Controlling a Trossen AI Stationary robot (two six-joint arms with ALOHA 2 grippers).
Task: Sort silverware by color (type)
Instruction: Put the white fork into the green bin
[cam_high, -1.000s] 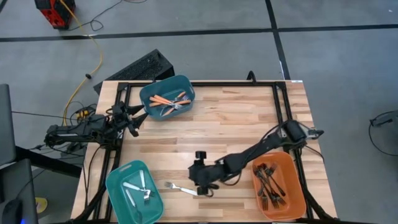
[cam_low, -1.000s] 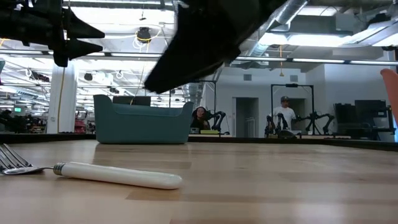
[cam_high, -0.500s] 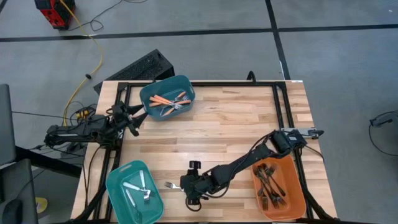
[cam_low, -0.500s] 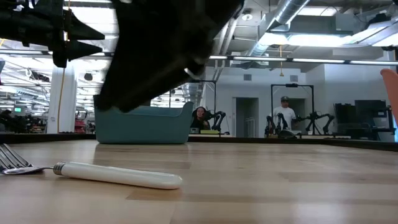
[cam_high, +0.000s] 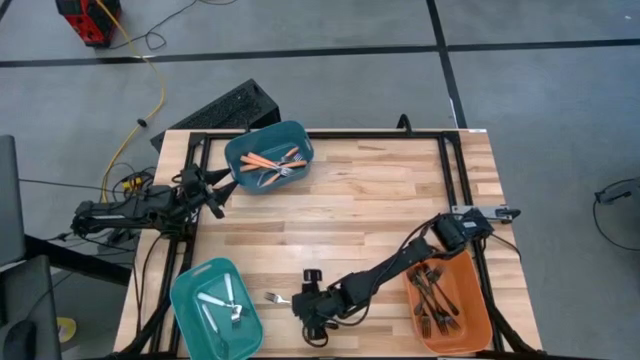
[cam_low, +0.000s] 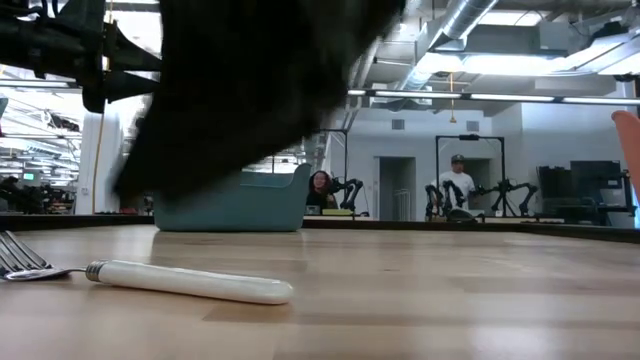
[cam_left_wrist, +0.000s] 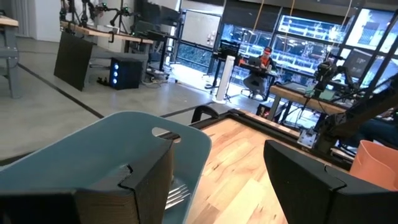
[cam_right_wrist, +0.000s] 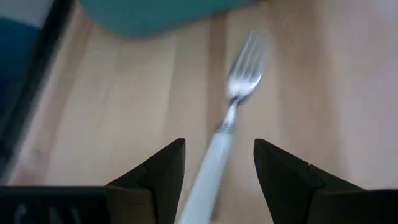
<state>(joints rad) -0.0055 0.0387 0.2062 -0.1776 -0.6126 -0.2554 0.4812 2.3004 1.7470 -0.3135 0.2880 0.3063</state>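
The right gripper's fingers (cam_right_wrist: 160, 177) stand spread in the right wrist view, the white-handled fork (cam_right_wrist: 225, 134) lying on the bench (cam_right_wrist: 118, 118) between them, ungripped. From above, the right gripper (cam_high: 312, 312) hovers at the bench's near edge over that fork (cam_high: 274, 297), just beside the near-left teal bin (cam_high: 186, 292). The left gripper (cam_high: 212, 190) waits at the left edge, fingers parted. In the low view, the fork (cam_low: 150, 278) rests flat on the bench.
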